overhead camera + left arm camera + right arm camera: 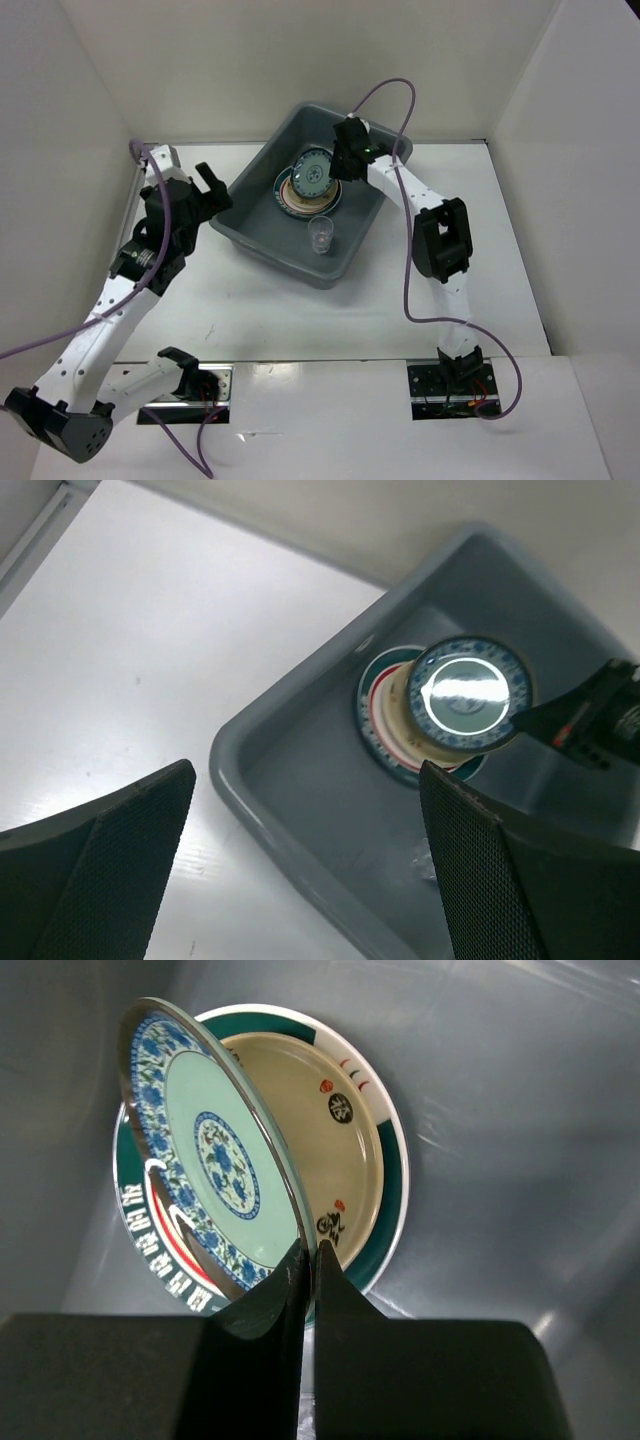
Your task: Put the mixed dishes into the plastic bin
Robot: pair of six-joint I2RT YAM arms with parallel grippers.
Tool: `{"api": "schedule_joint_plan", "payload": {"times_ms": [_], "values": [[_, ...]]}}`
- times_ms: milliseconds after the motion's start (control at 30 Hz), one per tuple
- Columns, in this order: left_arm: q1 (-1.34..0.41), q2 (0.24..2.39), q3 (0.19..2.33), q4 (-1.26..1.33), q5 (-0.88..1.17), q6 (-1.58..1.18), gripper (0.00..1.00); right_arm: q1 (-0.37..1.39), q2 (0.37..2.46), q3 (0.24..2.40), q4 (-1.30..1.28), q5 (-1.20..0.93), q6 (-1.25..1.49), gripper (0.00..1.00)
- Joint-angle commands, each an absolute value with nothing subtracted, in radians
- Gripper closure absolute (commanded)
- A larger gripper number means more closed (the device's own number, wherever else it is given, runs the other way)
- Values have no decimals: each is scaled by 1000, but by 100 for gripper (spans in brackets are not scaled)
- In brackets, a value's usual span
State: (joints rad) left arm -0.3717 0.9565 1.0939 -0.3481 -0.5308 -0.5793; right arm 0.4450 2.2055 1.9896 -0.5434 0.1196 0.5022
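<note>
Grey plastic bin point(270, 232) sits on the white bench point(300, 320), turned at an angle to the edges. Right gripper point(308, 1255) is inside it, jaws clamped on the rim of the teal patterned plate point(215, 1160). That plate is held tilted on edge over the stack. Stack in bin: beige plate point(335, 1150) lying on a white plate with green-red banded rim point(392, 1175). Contact between tilted plate and stack: cannot tell. Clear cup point(322, 235) upright on the bin floor, just beside the stack on the near side. Left gripper point(214, 187) has its jaws wide apart, holds nothing, and hovers just outside the bin's left wall.
</note>
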Motion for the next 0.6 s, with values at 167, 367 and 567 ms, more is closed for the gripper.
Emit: {"api": "schedule_joint_plan", "payload": {"times_ms": [167,367,567], "values": [[-350,983,1051,-356,-584,-540,1,440,2305,2085,-552,87,486,94],[-341,983,1042,-356,-584,-540,1,440,2333,2134,-574,87,486,67],[-341,983,1032,-347,-584,-531,1,440,2266,2134,-595,115,457,46]]}}
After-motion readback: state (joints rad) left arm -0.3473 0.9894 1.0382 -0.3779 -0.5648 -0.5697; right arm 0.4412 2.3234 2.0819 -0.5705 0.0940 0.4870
